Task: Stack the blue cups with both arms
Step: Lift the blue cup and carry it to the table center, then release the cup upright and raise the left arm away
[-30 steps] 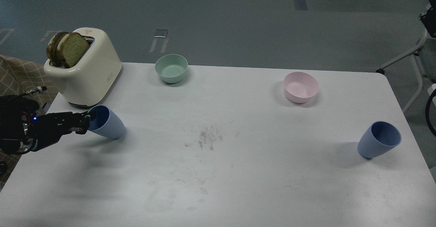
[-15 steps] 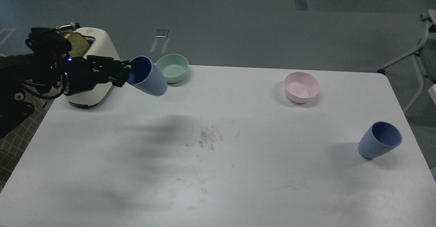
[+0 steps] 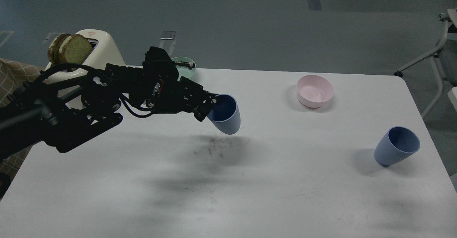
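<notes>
One blue cup (image 3: 225,114) hangs in the air above the middle of the white counter (image 3: 250,181), tilted, with its open mouth turned toward the camera and a little to the left, and its narrow base pointing down and to the right. The left tool (image 3: 210,106) is clenched on the left side of its rim, one finger at the rim's outside and the other reaching into the mouth, so the cup sits at the very tip of the tool, to the right of it. The cup's shadow falls on the counter below, over some dark smudges (image 3: 216,147). The second blue cup (image 3: 396,146) stands on the counter near the right edge, well apart from the first. A pink bowl (image 3: 315,90) sits toward the far side. A mint-green bowl (image 3: 187,66) is partly hidden behind the left arm (image 3: 107,98). At the far left corner is a cream toaster (image 3: 103,50) with two bread slices (image 3: 69,50). The right tool is not in the view.
</notes>
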`<state>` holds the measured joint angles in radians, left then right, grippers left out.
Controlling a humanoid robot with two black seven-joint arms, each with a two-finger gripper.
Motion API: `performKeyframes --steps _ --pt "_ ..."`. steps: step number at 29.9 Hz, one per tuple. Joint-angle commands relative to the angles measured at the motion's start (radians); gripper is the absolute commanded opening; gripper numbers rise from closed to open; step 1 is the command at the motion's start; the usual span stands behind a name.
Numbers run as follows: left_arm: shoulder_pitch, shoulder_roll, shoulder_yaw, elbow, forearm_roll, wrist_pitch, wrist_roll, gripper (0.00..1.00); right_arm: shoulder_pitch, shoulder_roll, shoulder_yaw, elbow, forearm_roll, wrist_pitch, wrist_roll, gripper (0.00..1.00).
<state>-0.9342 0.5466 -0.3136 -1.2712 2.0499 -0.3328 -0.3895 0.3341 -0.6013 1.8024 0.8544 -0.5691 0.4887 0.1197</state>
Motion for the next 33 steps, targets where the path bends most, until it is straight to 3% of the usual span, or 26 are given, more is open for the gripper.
performKeyframes --steps 1,5,13,14,15,16,17,19,21,25,27,33 --pt "0.001 -0.063 0.030 0.029 0.044 0.000 0.000 0.00 -0.009 0.000 0.005 0.002 0.000 0.000 0.000 1.00" --pt "0.002 -0.132 0.053 0.075 0.059 -0.005 0.012 0.00 -0.033 0.000 0.003 0.012 0.000 0.000 0.000 1.00" --pt "0.015 -0.148 0.062 0.122 0.065 -0.008 0.017 0.01 -0.069 0.000 0.006 0.045 0.000 0.000 0.000 1.00" --pt "0.014 -0.148 0.062 0.124 0.065 -0.008 0.017 0.10 -0.070 0.000 0.006 0.045 0.000 0.000 0.000 1.00" --pt "0.014 -0.148 0.062 0.124 0.065 -0.008 0.017 0.10 -0.070 0.000 0.006 0.045 0.000 0.000 0.000 1.00" --pt "0.014 -0.146 0.062 0.122 0.062 -0.008 0.017 0.27 -0.073 0.000 0.006 0.046 0.000 0.000 0.000 1.00" --pt "0.012 -0.140 0.060 0.118 0.056 -0.008 0.014 0.53 -0.081 0.000 0.006 0.048 0.000 0.000 0.000 1.00" --pt "0.009 -0.134 0.054 0.107 0.050 -0.008 0.009 0.71 -0.093 0.002 0.005 0.061 0.000 0.000 0.000 1.00" --pt "0.006 -0.132 0.053 0.107 0.049 -0.006 0.008 0.73 -0.104 0.002 0.003 0.075 -0.002 0.000 0.000 1.00" --pt "0.000 -0.126 0.022 0.107 -0.058 -0.002 0.003 0.91 -0.142 -0.012 -0.011 0.138 -0.066 0.000 0.000 1.00" --pt "0.001 -0.103 -0.022 0.107 -0.161 -0.002 0.000 0.95 -0.155 -0.046 -0.011 0.179 -0.127 0.000 0.000 1.00" --pt "0.017 -0.082 -0.204 0.115 -0.579 -0.005 -0.006 0.97 -0.193 -0.067 -0.011 0.308 -0.404 0.000 0.000 1.00"
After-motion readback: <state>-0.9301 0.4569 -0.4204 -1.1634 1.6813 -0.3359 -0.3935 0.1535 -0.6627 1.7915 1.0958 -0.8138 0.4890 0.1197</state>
